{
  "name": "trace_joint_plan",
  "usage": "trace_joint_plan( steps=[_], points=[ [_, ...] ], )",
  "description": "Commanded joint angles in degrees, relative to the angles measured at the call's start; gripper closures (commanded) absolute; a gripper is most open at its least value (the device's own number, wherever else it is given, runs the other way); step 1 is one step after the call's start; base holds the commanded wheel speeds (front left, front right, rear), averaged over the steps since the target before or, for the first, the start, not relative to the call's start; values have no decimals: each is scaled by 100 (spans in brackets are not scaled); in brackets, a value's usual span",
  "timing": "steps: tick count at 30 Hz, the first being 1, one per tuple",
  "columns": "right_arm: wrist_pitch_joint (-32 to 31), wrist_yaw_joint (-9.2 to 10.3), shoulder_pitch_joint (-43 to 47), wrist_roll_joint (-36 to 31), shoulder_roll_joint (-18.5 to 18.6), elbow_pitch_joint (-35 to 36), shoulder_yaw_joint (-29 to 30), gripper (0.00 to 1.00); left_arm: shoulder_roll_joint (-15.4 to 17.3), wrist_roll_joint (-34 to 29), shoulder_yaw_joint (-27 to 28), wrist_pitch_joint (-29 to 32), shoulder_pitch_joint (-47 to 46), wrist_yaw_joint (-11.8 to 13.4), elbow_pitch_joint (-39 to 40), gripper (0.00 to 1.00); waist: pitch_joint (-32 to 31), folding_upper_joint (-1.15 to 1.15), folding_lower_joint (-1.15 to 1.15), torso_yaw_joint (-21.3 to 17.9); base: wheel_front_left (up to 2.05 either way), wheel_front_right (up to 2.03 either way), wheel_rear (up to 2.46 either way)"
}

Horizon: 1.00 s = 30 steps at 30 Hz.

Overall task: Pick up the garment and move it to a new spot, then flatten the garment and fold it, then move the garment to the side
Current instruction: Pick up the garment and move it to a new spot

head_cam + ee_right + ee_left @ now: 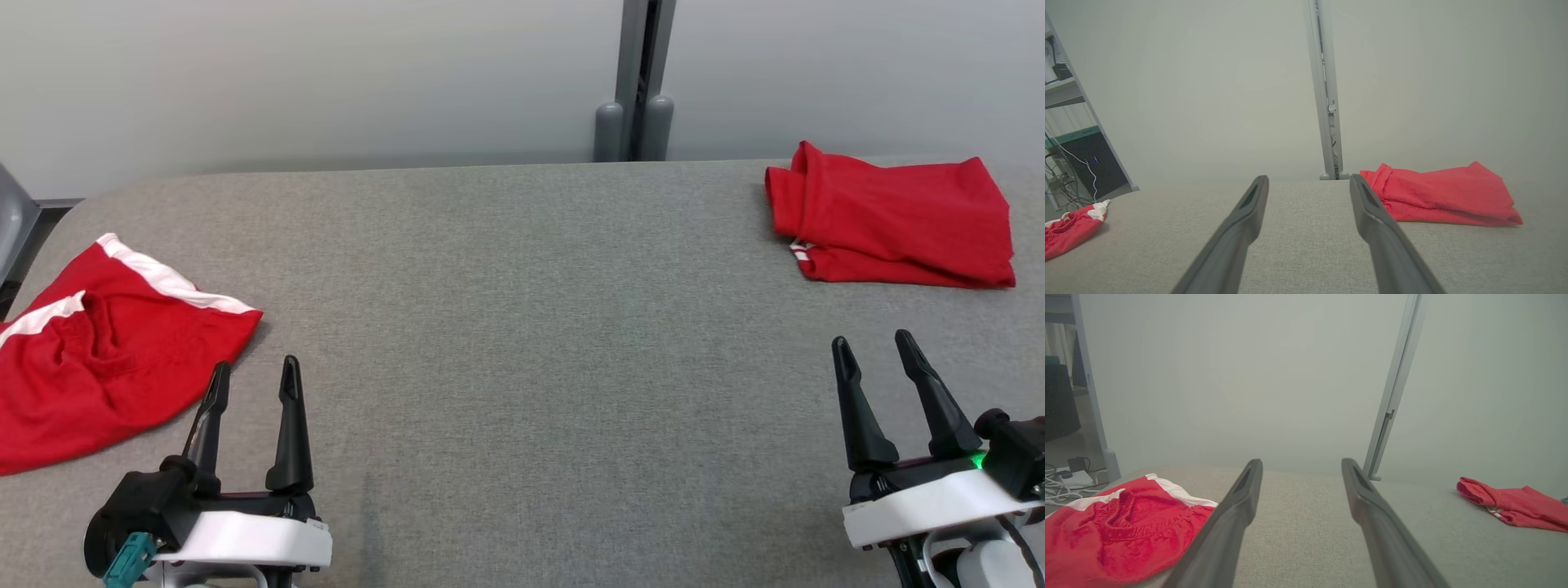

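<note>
Garment A (106,351), red w/ white stripes, lies crumpled at near-left edge of grey table (522,327), just beside L gripper (255,364). Garment B (894,220), also red, sits folded at far-right side, well apart from R gripper (870,338). Both grippers fully spread, nothing between fingers, low over table approx. at near edge, tips pointing toward wall (326,73).

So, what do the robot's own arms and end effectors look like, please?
The left end effector and the right end effector each have two long, black, tapered fingers above a white wrist shell. A teal plug sits on the left wrist. The right wrist has a small green light and a thin black cable.
</note>
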<state>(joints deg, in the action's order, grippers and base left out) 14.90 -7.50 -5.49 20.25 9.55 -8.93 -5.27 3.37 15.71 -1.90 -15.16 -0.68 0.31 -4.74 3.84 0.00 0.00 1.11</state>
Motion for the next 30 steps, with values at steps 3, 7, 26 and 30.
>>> trace_joint_plan(
  steps=[3, 7, 26, 30],
  points=[
    [21, 0, -73, 27, 64, -32, -31, 0, 27, -44, 54, -9, -87, -31, 0, 0, 15, 0, 0, 267, 0, 0, 0],
    [21, 0, -96, 43, 79, -50, -97, 0, 18, -61, 83, -9, -101, -50, -27, 0, 9, 0, 0, 546, 0, 0, 0],
    [21, 0, -130, 133, 185, -106, -386, 0, -24, 1, 146, -9, -8, -6, -82, 0, -6, 0, 0, 1957, 0, 0, 0],
    [21, 0, -117, 154, 204, -120, -444, 0, -28, 15, 145, -9, 34, 4, -82, 0, -26, 0, 0, 2180, 0, 0, 0]
  ],
)
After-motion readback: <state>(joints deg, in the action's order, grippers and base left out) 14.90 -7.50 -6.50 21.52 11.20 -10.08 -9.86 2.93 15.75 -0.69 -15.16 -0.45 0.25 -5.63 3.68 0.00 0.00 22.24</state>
